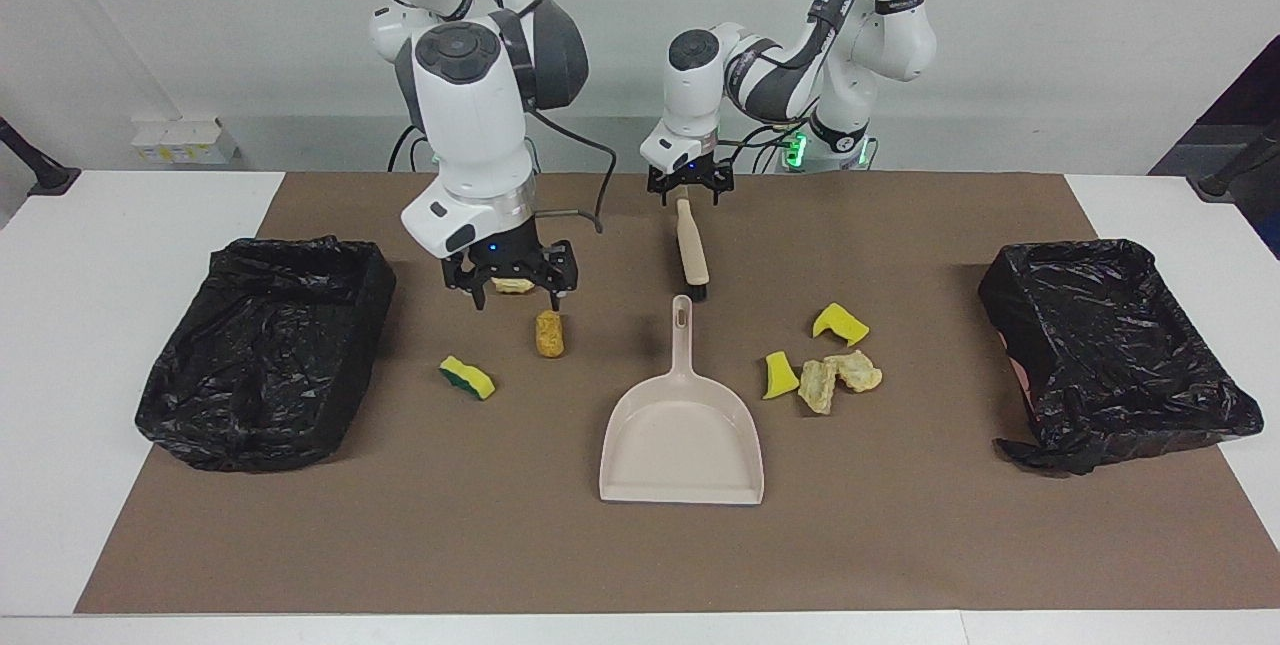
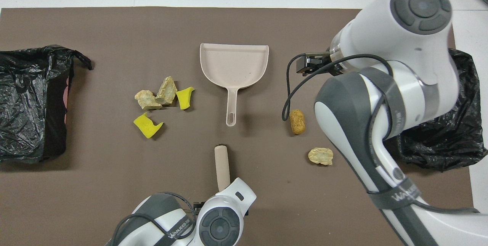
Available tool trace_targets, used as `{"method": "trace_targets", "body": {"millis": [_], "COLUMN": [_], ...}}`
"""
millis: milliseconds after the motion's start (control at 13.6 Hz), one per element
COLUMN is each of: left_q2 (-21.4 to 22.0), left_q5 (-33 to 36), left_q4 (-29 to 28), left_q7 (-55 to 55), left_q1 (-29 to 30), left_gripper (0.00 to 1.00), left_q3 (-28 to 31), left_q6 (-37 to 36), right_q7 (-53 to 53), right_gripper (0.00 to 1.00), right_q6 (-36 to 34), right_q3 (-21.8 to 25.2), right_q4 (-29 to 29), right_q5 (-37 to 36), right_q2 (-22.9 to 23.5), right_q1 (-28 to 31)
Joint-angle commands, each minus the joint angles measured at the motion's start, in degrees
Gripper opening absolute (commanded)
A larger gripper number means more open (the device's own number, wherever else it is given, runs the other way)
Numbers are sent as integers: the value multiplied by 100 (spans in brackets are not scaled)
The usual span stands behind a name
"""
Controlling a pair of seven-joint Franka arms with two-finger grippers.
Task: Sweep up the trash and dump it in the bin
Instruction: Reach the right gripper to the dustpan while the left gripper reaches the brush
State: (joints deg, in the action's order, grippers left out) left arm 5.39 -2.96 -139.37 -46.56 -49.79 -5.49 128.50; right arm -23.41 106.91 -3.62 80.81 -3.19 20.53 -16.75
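Facing view, read from the right arm's end of the table toward the left arm's end, with the beige dustpan (image 1: 682, 445) at mid-table taken as landmark. Toward the right arm's end from the dustpan, a black-lined bin (image 1: 265, 350) is seen; nothing can be made out inside it. Between that bin and the dustpan lie three pieces of trash: a green-backed sponge piece (image 1: 466, 378), an orange-brown lump (image 1: 549, 334) and, nearer the robots, a pale tan lump (image 1: 516, 283). The right gripper (image 1: 512, 290) is held high above the table, its jaws spread, nothing gripped. Nearer the robots than the dustpan handle, the brush (image 1: 690, 250) lies on the table; the left gripper (image 1: 688, 187) is poised over the head end of its handle, jaws apart, the handle not yet clamped. Toward the left arm's end from the dustpan, four more pieces are clustered: two yellow sponge pieces (image 1: 840, 324) (image 1: 779, 374) and two tan wrinkly lumps (image 1: 838, 377) touching each other. The second black-lined bin (image 1: 1110, 355) stands past them, its contents not discernible. The dustpan is empty.

The step in hand is judged to be the pickup of the brush. It would be done well if the jaws were centred across the handle before closing, so the bristles stay level for sweeping.
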Motion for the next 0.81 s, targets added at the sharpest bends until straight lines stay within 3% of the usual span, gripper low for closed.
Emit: {"method": "trace_targets", "body": {"millis": [0, 74, 294, 368, 441, 515, 735], "left_q2": [217, 217, 191, 208, 226, 226, 235], "left_q5": [-82, -82, -82, -82, -82, -82, -82], "left_q4": [-222, -196, -65, 41, 111, 138, 129], "left_q7": [-29, -29, 15, 41, 68, 77, 103], "left_q1": [-233, -233, -199, -181, -154, -154, -119], "left_gripper": [100, 88, 71, 55, 33, 0, 0], "left_q3": [118, 118, 144, 144, 144, 170, 188], "left_q6": [105, 78, -122, -394, -570, -633, -747], "right_q7": [-530, -741, -1164, -1331, -1446, -1482, -1675], "right_gripper": [100, 100, 100, 100, 100, 100, 100], "right_q6": [32, 32, 119, 233, 312, 356, 401], "right_q3": [19, 36, 54, 54, 45, 45, 28], "right_q4": [-731, -933, -1251, -1252, -1260, -1313, -1489], "right_q5": [-111, -137, -418, -436, -436, -436, -428], "right_q2": [704, 941, 1443, 1514, 1559, 1664, 1919], "right_q1": [-328, -503, -891, -979, -1032, -1102, -1261]}}
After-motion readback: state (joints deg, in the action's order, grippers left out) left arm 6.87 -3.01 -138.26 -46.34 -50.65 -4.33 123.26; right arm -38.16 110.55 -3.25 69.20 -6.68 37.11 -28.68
